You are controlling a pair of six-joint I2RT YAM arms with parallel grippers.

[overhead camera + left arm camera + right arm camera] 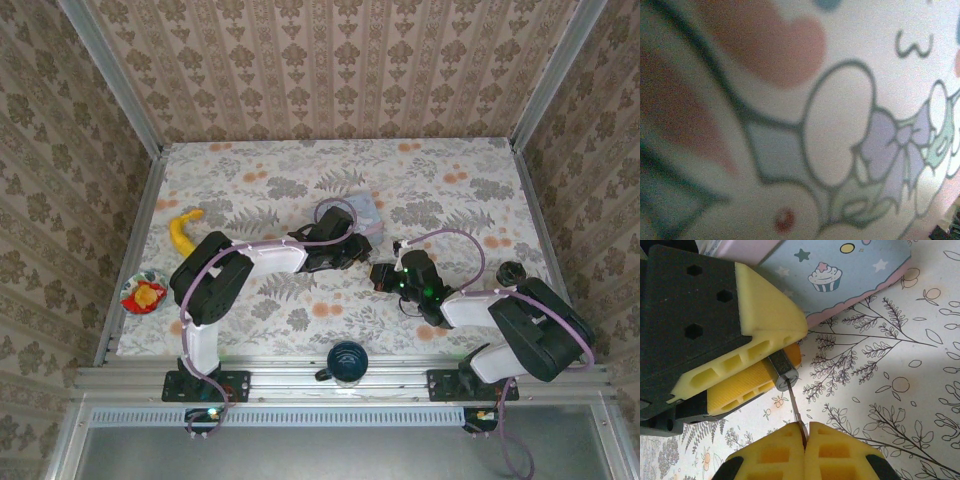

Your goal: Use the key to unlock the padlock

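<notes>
The padlock (784, 371) is pinched between the two yellow pads of the left jaws, so those jaws are clamped on it. It seems to be held up above the counter (900, 390). Its round grey end pokes out toward the right jaws.

The right jaws are pressed tight together on the key (794, 407). A thin bit of metal goes from their tips up to the middle of that round grey end. The tip of the key is at the hole, but I cannot tell how deep it sits.

Just behind the left jaws lies the pale blue tin (850, 275) with a cupcake drawn on it. From above, both arms meet in the middle of the counter, with the tin right beside them. A dark cup (347, 360) stands well apart, at the near edge.

I think the job now is to push the key all the way in and turn it. A few things could go wrong here. The key is thin and only a small bit of it is held. It could slip or bend if the right jaws turn while it is crooked. The pads look soft, so the padlock could spin along with the key and not open. If the left jaws move back, they could bump the tin.
</notes>
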